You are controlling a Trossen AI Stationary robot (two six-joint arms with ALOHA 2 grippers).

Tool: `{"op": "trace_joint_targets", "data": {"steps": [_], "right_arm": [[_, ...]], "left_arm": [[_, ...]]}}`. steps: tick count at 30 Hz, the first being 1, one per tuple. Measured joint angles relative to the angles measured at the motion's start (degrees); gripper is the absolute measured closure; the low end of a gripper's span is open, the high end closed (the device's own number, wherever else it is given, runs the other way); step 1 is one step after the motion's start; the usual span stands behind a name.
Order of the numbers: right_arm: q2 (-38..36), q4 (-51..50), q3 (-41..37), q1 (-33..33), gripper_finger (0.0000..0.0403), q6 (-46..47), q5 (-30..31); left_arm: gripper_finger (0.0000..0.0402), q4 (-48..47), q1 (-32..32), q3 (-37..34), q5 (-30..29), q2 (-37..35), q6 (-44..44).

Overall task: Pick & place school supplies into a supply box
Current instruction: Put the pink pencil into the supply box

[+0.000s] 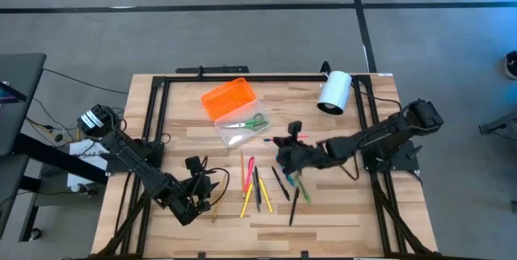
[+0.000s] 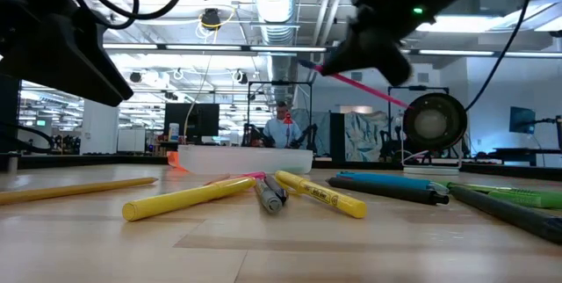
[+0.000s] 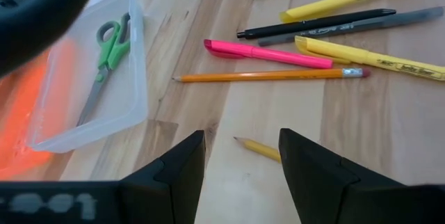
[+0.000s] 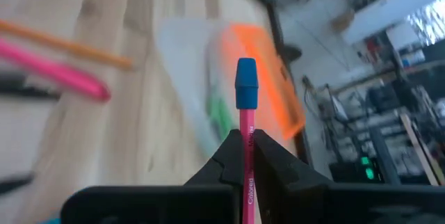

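The desk (image 1: 339, 203) is made of light wooden planks with a dark frame around it, and it stands on a grey floor crossed by dark lines. In the low view, the room behind is a big hall with ceiling lamps, pipes and screens; a person stands far at the back.

The clear box base (image 1: 242, 128) lies in the far middle part of the desk, with the green-handled scissors (image 1: 250, 123) inside. The orange lid (image 1: 228, 97) lies touching it on the far side. A white cylinder (image 1: 333, 91) rests near the far right corner.

The right pincer (image 4: 246, 138) is closed on a pink pencil (image 4: 245, 161) with a blue cap, lifted above the desk; small letters on it read "Colored". The left pincer (image 3: 242, 156) is open, low over a yellow pencil (image 3: 259, 149) near the front left.

More pens and pencils (image 1: 260, 186) lie loose in the middle. A black pen (image 3: 316, 24) carries white writing, too small to read.
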Motion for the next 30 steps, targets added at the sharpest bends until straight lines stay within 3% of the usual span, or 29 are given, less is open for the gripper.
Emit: {"op": "trace_joint_targets", "data": {"steps": [9, 20, 30], "right_arm": [[10.72, 10.10, 7.93, -11.05, 0.0403, -10.52, -16.11], [26.04, 9.39, 23.19, -17.71, 0.0403, -12.45, -21.41], [30.09, 8.95, 27.62, -19.77, 0.0403, -11.81, -24.51]], "left_arm": [[0.0225, -0.28, -1.95, 0.02, 0.00, 0.00, -2.71], [0.0225, -5.14, -5.45, 0.02, -0.35, 0.11, -10.27], [0.0225, -9.42, -8.08, 0.02, -2.80, 0.13, -15.58]]}}
